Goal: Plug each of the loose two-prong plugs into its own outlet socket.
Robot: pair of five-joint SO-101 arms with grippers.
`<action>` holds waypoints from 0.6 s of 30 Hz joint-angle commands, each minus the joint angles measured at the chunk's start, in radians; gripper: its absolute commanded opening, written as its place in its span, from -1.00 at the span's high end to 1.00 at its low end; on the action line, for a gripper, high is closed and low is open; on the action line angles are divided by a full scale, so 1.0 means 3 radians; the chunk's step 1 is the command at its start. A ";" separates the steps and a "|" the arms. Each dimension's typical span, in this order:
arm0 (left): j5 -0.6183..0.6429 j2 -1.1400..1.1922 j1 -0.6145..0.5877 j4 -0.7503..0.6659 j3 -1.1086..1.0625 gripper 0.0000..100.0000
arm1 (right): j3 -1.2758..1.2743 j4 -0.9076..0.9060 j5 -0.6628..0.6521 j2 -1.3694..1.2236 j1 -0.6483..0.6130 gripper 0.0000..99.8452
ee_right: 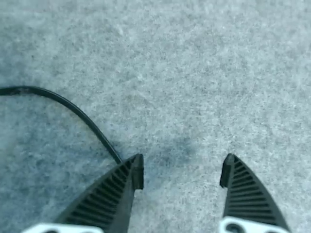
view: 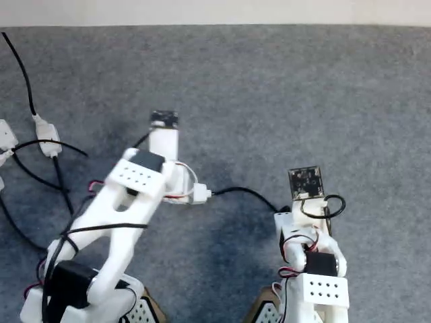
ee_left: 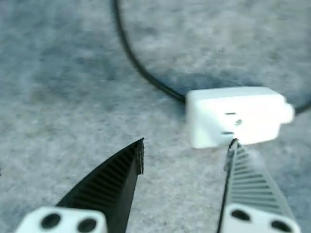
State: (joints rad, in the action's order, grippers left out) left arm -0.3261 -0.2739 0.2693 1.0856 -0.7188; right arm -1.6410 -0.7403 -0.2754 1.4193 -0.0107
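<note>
A white outlet socket with two slots lies on the grey carpet, a black cable running from its end. My left gripper hangs open just in front of it, one fingertip at the socket's lower edge and nothing between the fingers. From above, this socket lies beside the left arm. My right gripper is open over bare carpet, with the black cable ending beside one fingertip. A white plug on a black cord lies at the far left.
Black cords loop over the carpet at the left edge, with another white piece there. The socket's cable runs over to the right arm. The grey carpet stretches bare across the back and right.
</note>
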 commanded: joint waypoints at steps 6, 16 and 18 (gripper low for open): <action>0.0087 -0.0033 0.0064 -0.0056 -0.0274 0.45 | 0.0013 0.0069 -0.0036 -0.0033 -0.0028 0.50; 0.0092 -0.0222 0.0059 0.0005 -0.0105 0.45 | 0.0013 0.0069 -0.0041 -0.0033 -0.0028 0.50; 0.0092 -0.0315 0.0054 0.0077 -0.0038 0.45 | 0.0013 0.0069 -0.0041 -0.0033 -0.0028 0.50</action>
State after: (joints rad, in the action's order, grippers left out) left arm -0.3076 -0.3153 0.2923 1.0871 -0.7818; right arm -1.6410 -0.7373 -0.2754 1.4193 -0.0107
